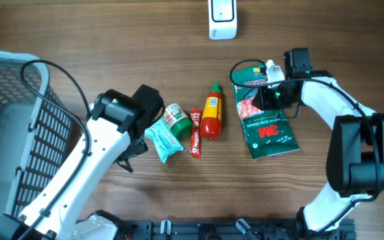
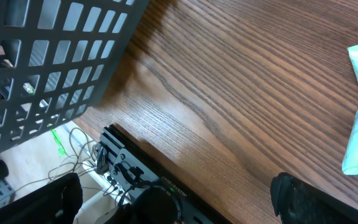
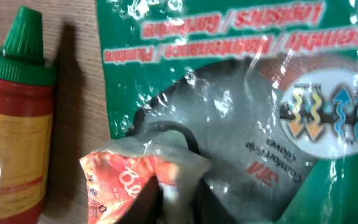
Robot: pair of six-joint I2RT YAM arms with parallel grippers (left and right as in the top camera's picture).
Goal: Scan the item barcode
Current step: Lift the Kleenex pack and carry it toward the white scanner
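Right pincer (image 3: 178,204) tips partly hidden beneath the orange packet (image 3: 126,177), basket (image 1: 42,140) partly beyond the left edge

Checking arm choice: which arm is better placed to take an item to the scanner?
Right: its gripper is shut on the orange packet, near the white scanner. The left gripper is open, holding nothing.

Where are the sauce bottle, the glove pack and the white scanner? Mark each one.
sauce bottle (image 1: 211,117): overhead view, on its red body.
glove pack (image 1: 272,137): overhead view, on its green lower half.
white scanner (image 1: 223,24): overhead view, on its middle.
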